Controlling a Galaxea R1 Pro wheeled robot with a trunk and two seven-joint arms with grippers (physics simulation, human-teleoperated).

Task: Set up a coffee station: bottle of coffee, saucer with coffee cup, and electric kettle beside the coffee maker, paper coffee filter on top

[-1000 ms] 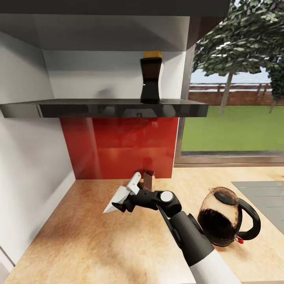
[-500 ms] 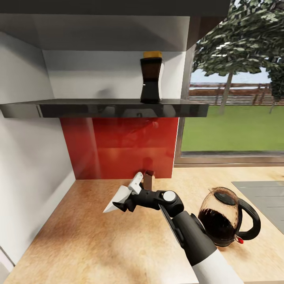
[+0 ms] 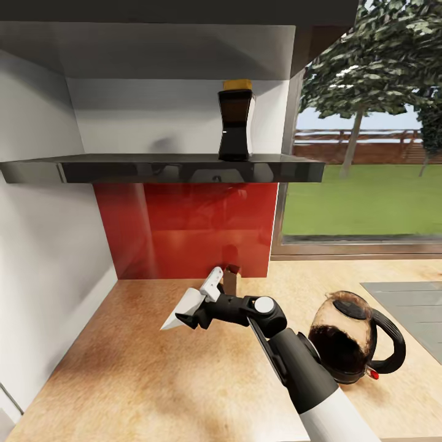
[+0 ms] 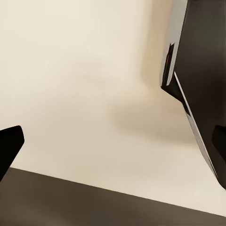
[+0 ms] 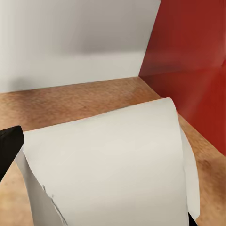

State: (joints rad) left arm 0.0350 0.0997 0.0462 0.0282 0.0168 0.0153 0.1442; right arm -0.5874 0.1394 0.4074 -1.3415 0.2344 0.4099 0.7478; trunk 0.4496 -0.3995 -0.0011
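My right gripper (image 3: 197, 310) is shut on the paper coffee filter (image 3: 183, 310), a white cone held a little above the kitchen countertop (image 3: 123, 368) near the red backsplash. The right wrist view has the filter (image 5: 108, 165) close up, over the beige worktop. The bottle of coffee (image 3: 236, 120), black with a yellow-orange cap, stands on the dark kitchen shelf (image 3: 159, 167) above and behind the gripper. The electric kettle (image 3: 351, 337) sits on the counter to the right of my arm. My left gripper (image 4: 113, 150) is open before a pale surface. The coffee maker, saucer and coffee cup are out of view.
A white wall closes the counter's left side. The red backsplash (image 3: 190, 227) runs under the shelf, with a small brown object (image 3: 231, 280) at its foot. A steel sink (image 3: 411, 307) lies at the far right, below a window.
My right arm has edged slightly to the right with the filter still held. Bottle and kettle have not moved.
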